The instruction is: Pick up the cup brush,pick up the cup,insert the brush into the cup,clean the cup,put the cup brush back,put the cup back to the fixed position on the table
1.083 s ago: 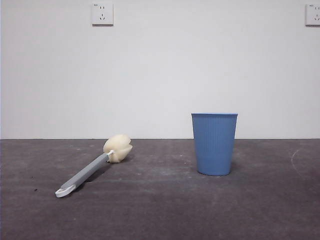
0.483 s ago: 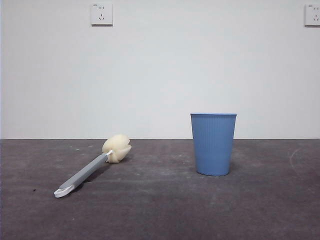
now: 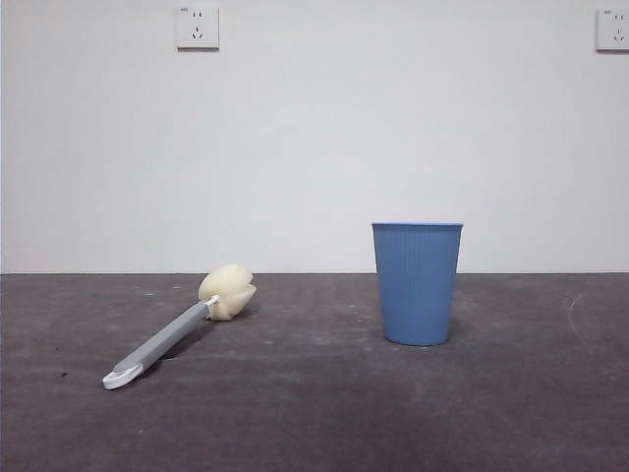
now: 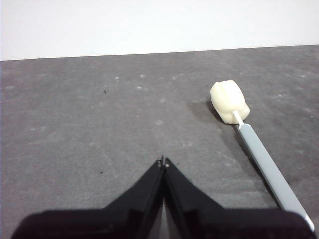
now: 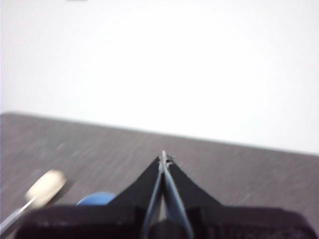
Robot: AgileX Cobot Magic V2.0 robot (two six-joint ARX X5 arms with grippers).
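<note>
Front view: cup (image 3: 417, 283) stands upright on the bench (image 3: 314, 413), right of centre, mouth up, blue ribbed wall with a smooth rim band. Cup brush (image 3: 177, 325) lies flat on the bench to the cup's left, well apart from it; cream sponge head toward the back wall, grey handle running forward and leftward to the white looped tip nearest the camera. White wall behind, with a wall socket (image 3: 197, 28) high at left and a second socket (image 3: 612, 29) at the upper right edge. No arm shows in the front view. Left wrist view: left claw (image 4: 163, 162) clenched, tips meeting in a point, nothing between them, held above bare bench; the cup brush (image 4: 259, 149) lies beside it, not touching, sponge head farther out than the handle. Right wrist view, blurred: right claw (image 5: 163, 157) clenched and holding nothing, tips together; part of the cup's blue rim (image 5: 95, 199) shows just beside the jaw, and the brush's sponge head (image 5: 46, 186) lies beyond it, both below the claw.
</note>
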